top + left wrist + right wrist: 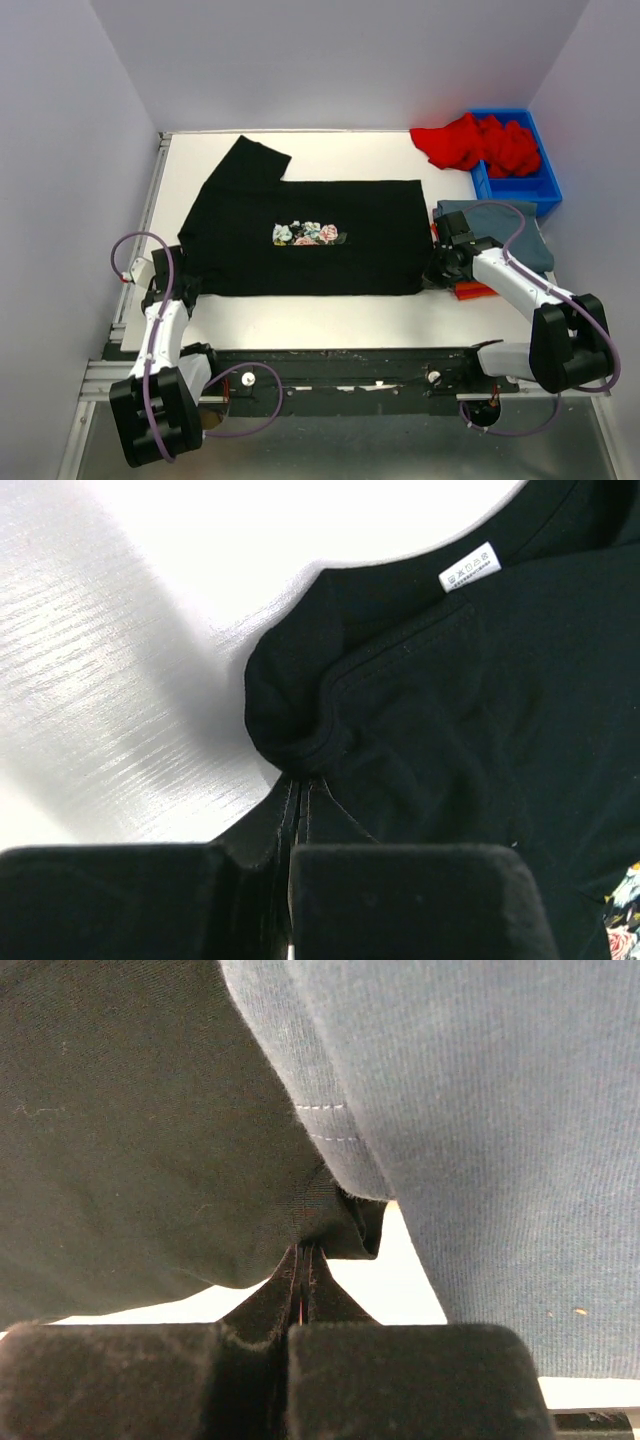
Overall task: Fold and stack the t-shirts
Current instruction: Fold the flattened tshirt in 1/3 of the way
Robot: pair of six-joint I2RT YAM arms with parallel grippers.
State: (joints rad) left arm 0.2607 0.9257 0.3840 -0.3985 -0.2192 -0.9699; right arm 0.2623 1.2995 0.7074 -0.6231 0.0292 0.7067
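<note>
The black t-shirt (pixel 300 235) lies partly folded mid-table, its small chest print (pixel 310 234) facing up and one sleeve pointing to the far left. My left gripper (pixel 182 290) is shut on its near-left edge. In the left wrist view the closed gripper (pixel 300 785) pinches bunched black cloth beside the collar, near the white label (pixel 470 567). My right gripper (pixel 438 268) is shut on the shirt's near-right corner; the right wrist view shows this gripper (pixel 308 1250) pinching that black cloth (pixel 150 1140). A folded slate-blue t-shirt (pixel 505 228) lies on an orange one (pixel 476 291) beside my right gripper.
A bright red t-shirt (pixel 475 142) hangs half out of a blue plastic bin (pixel 530 186) at the far right. The slate-blue shirt (pixel 480 1110) fills the right of the right wrist view. White table (pixel 330 320) shows in front of the black shirt.
</note>
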